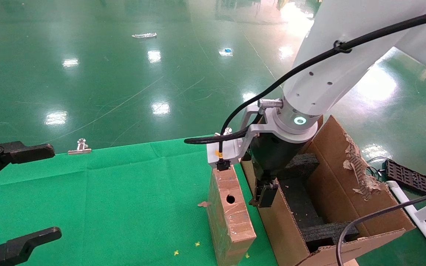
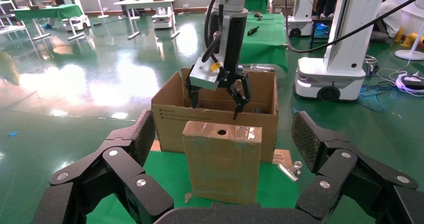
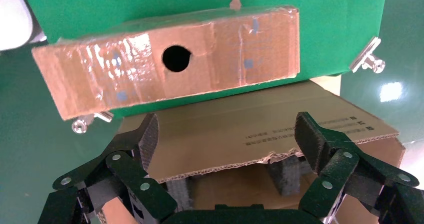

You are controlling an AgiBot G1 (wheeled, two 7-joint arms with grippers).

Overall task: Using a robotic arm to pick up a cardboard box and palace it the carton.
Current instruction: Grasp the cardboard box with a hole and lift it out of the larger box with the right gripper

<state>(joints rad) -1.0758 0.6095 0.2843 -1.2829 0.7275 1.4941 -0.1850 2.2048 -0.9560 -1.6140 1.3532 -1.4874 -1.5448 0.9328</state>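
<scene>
**Right end effector poised by the carton's near wall, box not yet gripped**

The cardboard box (image 1: 230, 214) stands upright on its narrow edge on the green-covered table (image 1: 105, 192), at the table's right edge, its taped top face with the round hole turned up. Standing this way it offers two broad flat sides for a pinch, which is probably why it is set so. It sits just beside the near wall of the carton (image 1: 331, 207), which stands off the table's right edge; whether the two touch I cannot tell.

The robotic arm's right end effector (image 2: 218, 95) hangs at the carton's near wall, near the box, with its fingers spread apart and nothing between them. The grasp looks not yet made; it would need to shift over the box's top.

Inside the carton are black foam blocks (image 1: 301, 166) along the walls, leaving an open channel between them that looks meant to seat the box. Its far flap is torn and ragged.

The left end effector (image 1: 13, 199) waits open at the table's left edge.
</scene>
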